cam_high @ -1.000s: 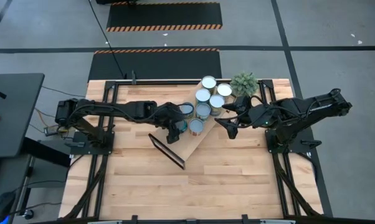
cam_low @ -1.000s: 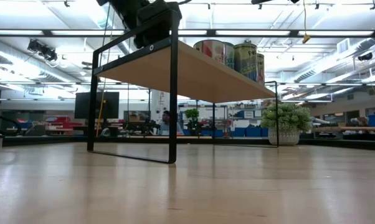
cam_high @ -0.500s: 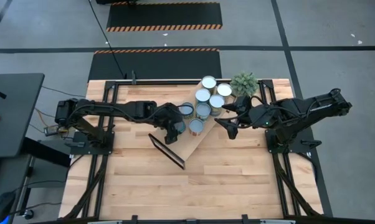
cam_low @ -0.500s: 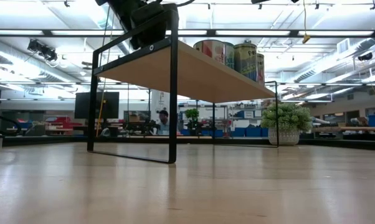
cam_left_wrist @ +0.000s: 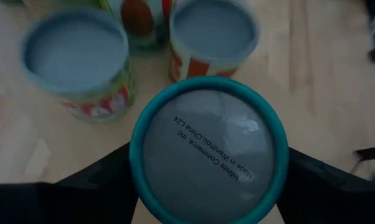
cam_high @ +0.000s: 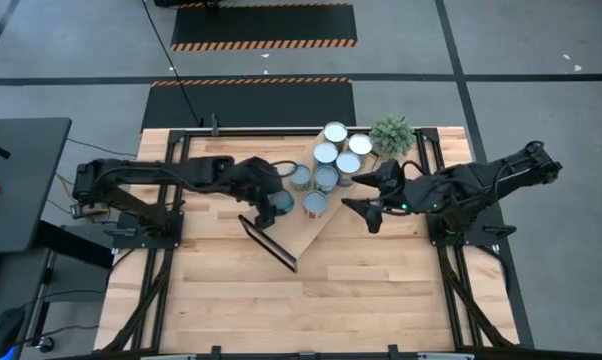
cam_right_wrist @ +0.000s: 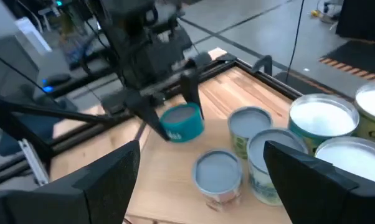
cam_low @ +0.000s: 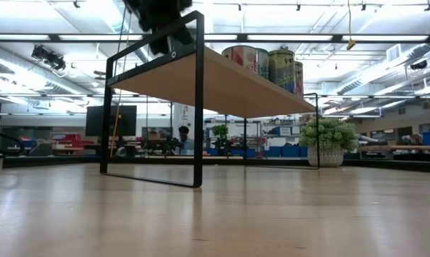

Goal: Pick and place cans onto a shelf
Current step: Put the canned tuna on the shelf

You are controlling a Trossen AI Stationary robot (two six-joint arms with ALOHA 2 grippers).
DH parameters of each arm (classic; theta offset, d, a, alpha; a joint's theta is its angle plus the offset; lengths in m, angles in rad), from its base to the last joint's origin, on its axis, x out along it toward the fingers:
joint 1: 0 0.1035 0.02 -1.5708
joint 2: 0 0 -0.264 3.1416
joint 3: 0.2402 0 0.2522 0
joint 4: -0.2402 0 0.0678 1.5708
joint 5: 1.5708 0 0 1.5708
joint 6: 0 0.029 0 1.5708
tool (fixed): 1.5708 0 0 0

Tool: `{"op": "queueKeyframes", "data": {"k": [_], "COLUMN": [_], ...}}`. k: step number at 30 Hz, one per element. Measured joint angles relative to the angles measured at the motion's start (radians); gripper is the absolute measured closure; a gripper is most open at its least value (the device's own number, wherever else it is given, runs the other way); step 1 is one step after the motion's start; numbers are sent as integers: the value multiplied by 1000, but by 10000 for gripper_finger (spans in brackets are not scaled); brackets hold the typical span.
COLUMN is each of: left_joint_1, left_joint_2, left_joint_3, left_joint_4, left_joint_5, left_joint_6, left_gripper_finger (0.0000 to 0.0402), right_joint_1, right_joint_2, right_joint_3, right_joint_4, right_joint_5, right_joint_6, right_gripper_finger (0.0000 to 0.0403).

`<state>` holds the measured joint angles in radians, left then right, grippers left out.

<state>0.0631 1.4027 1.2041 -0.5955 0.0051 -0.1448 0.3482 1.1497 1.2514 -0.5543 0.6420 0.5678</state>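
The light-wood shelf (cam_high: 311, 232) with dark end frames stands slantwise on the table. Several cans with pale tops stand on it, such as one in the high view (cam_high: 326, 178) and two in the low view (cam_low: 247, 58). My left gripper (cam_high: 280, 206) is shut on a teal-rimmed can with a grey top (cam_left_wrist: 209, 155) above the shelf's left part. This can also shows in the right wrist view (cam_right_wrist: 182, 122). My right gripper (cam_high: 367, 214) is open and empty, to the right of the cans over the shelf's near edge. My left gripper pinches the teal can's round side (cam_left_wrist: 136, 168) between its two fingers (cam_left_wrist: 100, 183), one on each opposite side. The fingers come from above, pointing down. The can hangs top up, slightly tilted, lifted clear of the shelf top (cam_right_wrist: 175, 180).
A small green potted plant (cam_high: 392, 133) stands at the shelf's far right end. Two standing cans (cam_left_wrist: 75, 53) are close beyond the held can. Bare tabletop (cam_high: 381, 300) lies on the near side. The room and a distant person (cam_low: 184, 139) show behind.
My left gripper has gone up and a little toward the table's left edge with the teal can, which stays in the hold. My right gripper has shifted slightly toward the near edge, still open.
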Motion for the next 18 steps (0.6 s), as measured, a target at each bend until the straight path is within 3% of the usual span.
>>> {"op": "queueKeyframes", "data": {"k": [11, 18], "left_joint_1": [0, -2], "left_joint_2": [-120, -126], "left_joint_3": [-1, 0], "left_joint_4": [76, 233], "left_joint_5": [-1, -9], "left_joint_6": [23, 78], "left_gripper_finger": [105, 104], "right_joint_1": [-22, -73], "right_joint_2": [183, 300], "right_joint_3": [238, 385], "right_joint_4": [-24, -66], "right_joint_5": [38, 20], "right_joint_6": [-217, -307], "right_gripper_finger": [54, 54]}}
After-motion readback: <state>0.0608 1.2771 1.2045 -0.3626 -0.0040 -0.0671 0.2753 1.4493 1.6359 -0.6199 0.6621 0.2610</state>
